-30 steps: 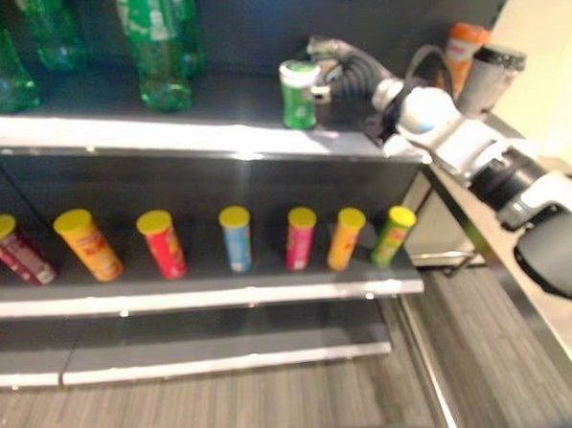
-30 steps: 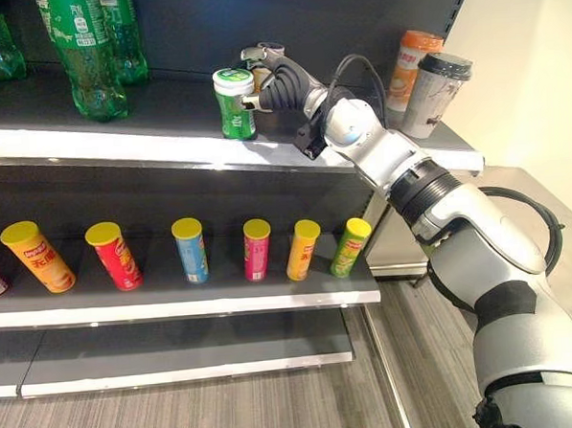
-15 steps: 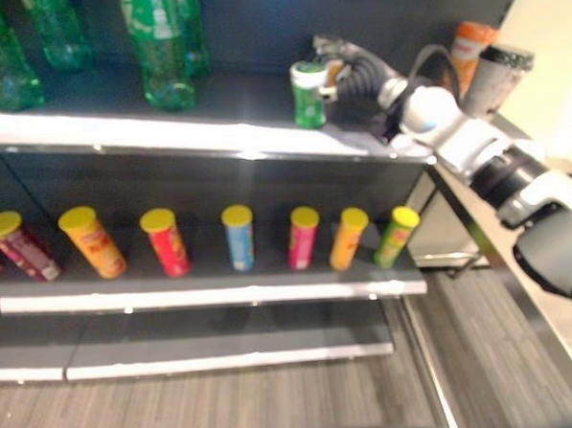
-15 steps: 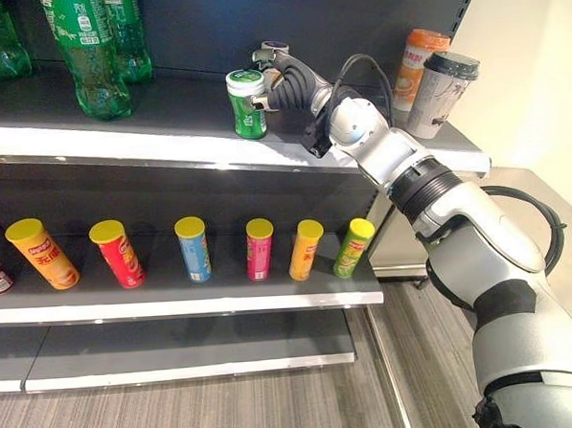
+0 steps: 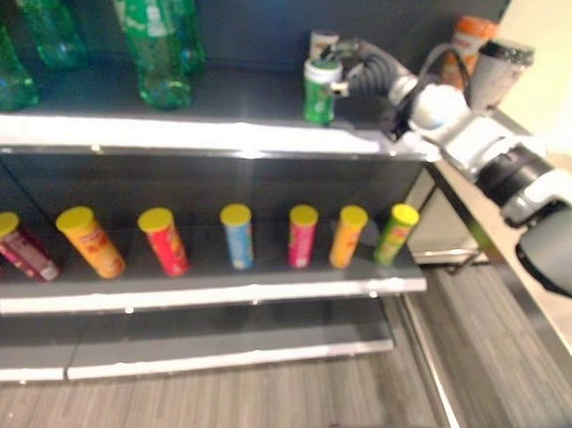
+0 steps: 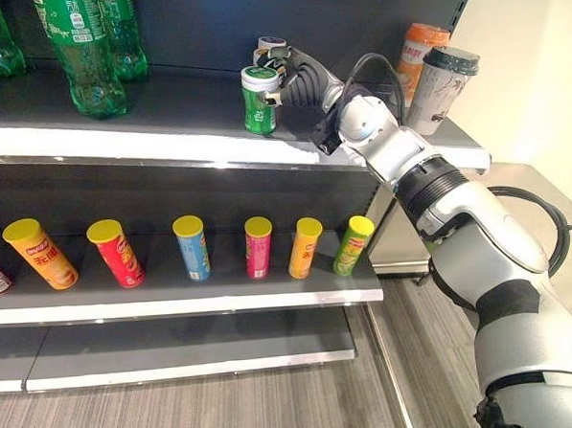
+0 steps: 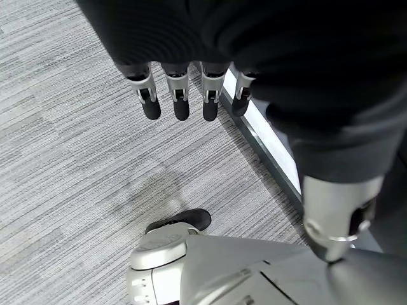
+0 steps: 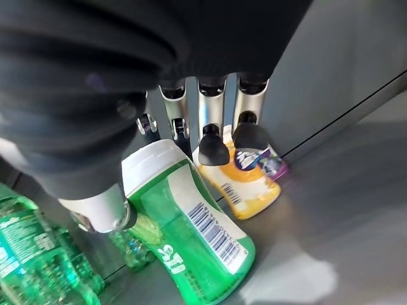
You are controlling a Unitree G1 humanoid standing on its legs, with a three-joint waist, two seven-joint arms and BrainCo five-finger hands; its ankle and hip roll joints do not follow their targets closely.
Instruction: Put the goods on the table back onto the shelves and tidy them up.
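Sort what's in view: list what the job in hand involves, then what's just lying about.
In the job:
- green canister, on the top shelf
- right hand, fingers curled round the green canister
- yellow container, right behind the green canister

Just there:
- green bottles
- row of yellow-lidded tubes
- two cups
- left hand, idle over the floor

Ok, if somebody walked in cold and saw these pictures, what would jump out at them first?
Probably the right robot hand up on the top shelf, fingers curled round a green canister with a white lid. Next, the row of yellow-lidded snack tubes on the shelf below, and the green bottles at the top shelf's left end.
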